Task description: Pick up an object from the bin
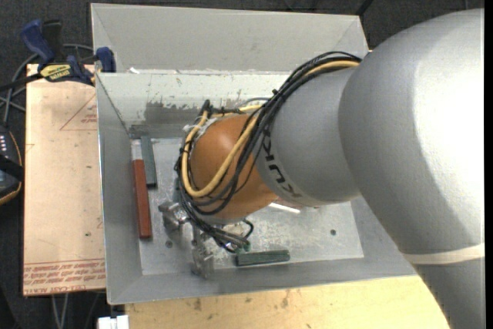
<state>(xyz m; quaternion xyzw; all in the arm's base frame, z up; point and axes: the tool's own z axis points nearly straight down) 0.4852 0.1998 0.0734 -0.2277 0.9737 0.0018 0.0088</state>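
My gripper (190,236) is low in the front left part of the bin, beneath the orange wrist cover. Its metal end reaches down to the floor near the front wall. A dark green flat bar (263,258) lies on the floor just to its right, close to the front wall. A long red-brown stick (142,200) lies along the left wall, to the left of the gripper and apart from it. A shorter grey bar (149,162) rests beside the stick's far end. I see nothing between the gripper's metal parts.
The arm and its orange cover with looped cables hang over the middle and right of the bin and hide the floor beneath. A thin white strip (286,207) pokes out under the arm. Bare floor shows at the front right.
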